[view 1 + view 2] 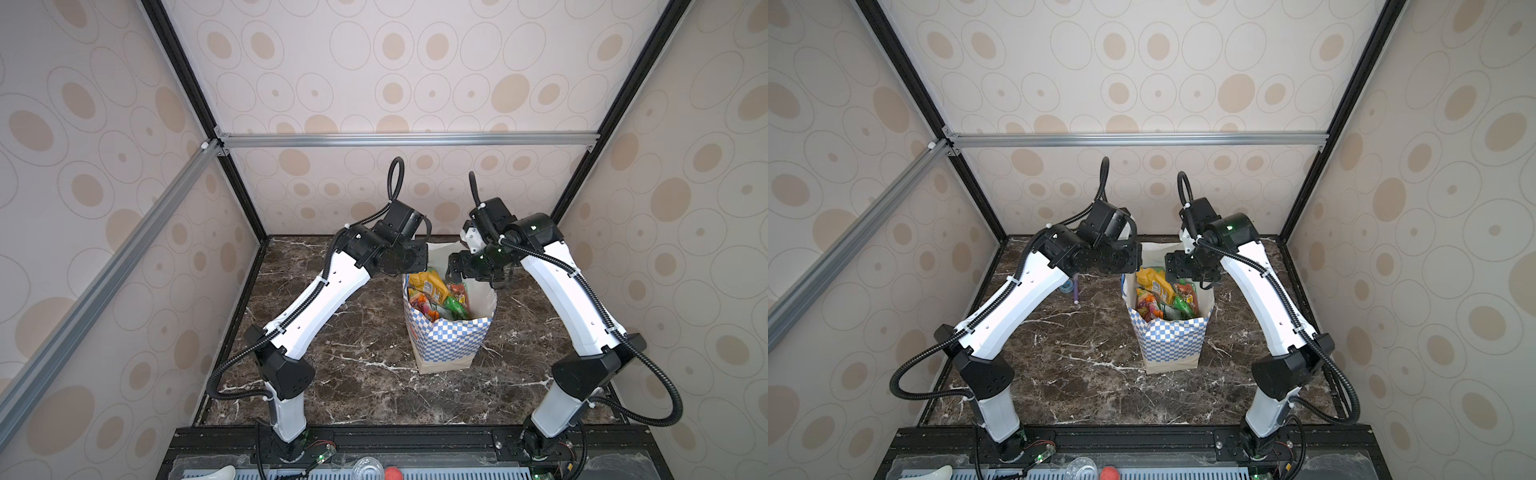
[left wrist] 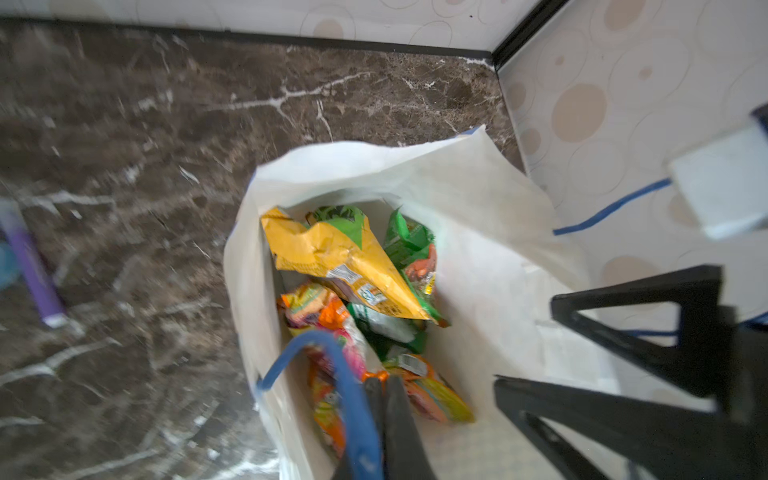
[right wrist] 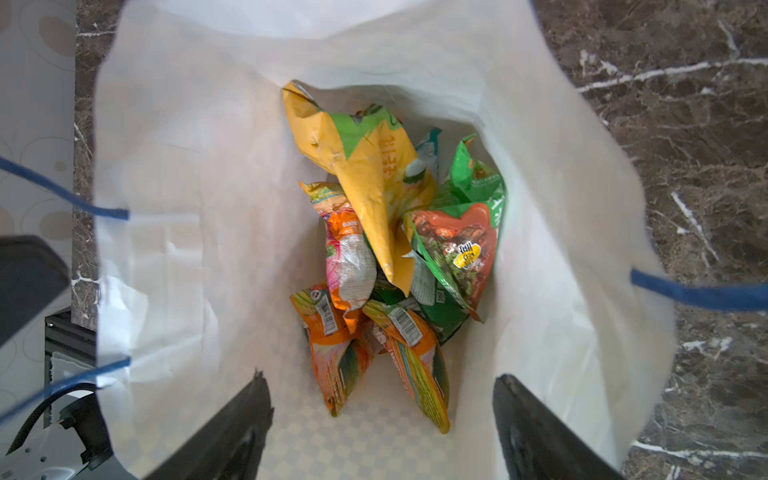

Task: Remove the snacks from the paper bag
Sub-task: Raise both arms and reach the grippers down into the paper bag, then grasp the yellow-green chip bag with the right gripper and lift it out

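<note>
Now, your left gripper [image 2: 384, 384] has its jaws pressed together at the left rim of the paper bag [image 1: 451, 338]. The blue handle [image 2: 318, 337] runs touching beside them. Whether the cord is pinched between them, you cannot tell from the blurred wrist view. Your right gripper [image 3: 382, 376] hangs over the open mouth of the bag with its jaws wide apart and nothing between them. The bag stands upright near the middle of the marble table [image 1: 332, 357], between your two arms. The snacks [image 3: 374, 249] lie inside it, in a loose heap on the bottom. A yellow packet [image 3: 365, 174] leans on top, a green packet [image 3: 457, 249] is beside it, and two orange packets [image 3: 328, 328] lie lower. A purple pen [image 1: 1076, 291] lies on the table, left of the bag and apart from it.
</note>
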### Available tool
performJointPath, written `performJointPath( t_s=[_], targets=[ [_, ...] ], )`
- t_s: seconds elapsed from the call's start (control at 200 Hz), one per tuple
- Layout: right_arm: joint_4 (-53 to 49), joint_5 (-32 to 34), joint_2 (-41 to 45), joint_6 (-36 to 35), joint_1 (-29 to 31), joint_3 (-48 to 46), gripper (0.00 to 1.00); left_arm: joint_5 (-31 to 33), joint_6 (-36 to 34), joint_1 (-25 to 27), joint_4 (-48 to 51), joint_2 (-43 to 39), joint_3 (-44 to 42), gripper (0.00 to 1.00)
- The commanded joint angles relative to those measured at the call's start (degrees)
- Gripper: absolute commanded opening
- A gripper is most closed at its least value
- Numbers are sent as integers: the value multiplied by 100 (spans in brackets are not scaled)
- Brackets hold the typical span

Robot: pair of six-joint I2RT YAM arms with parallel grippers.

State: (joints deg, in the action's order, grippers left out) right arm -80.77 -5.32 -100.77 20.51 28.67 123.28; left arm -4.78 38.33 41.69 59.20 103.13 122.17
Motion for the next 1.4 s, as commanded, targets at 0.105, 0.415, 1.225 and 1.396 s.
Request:
performJointPath(
  t_s=[0.105, 0.415, 1.225, 1.396],
  targets=[
    [-40, 746, -702, -182, 377, 543, 88, 17, 218, -59, -207, -359, -157, 0],
    [870, 1122, -1128, -716, 506, -318, 91, 382, 287, -165, -93, -565, -259, 0],
    [2160, 649, -77, -739, 509, -860, 0, 428, 228, -843, -209, -698, -393, 0],
    [1802, 661, -106, -589, 514, -310, 0, 393, 215, -890, -250, -716, -396, 0]
  ],
)
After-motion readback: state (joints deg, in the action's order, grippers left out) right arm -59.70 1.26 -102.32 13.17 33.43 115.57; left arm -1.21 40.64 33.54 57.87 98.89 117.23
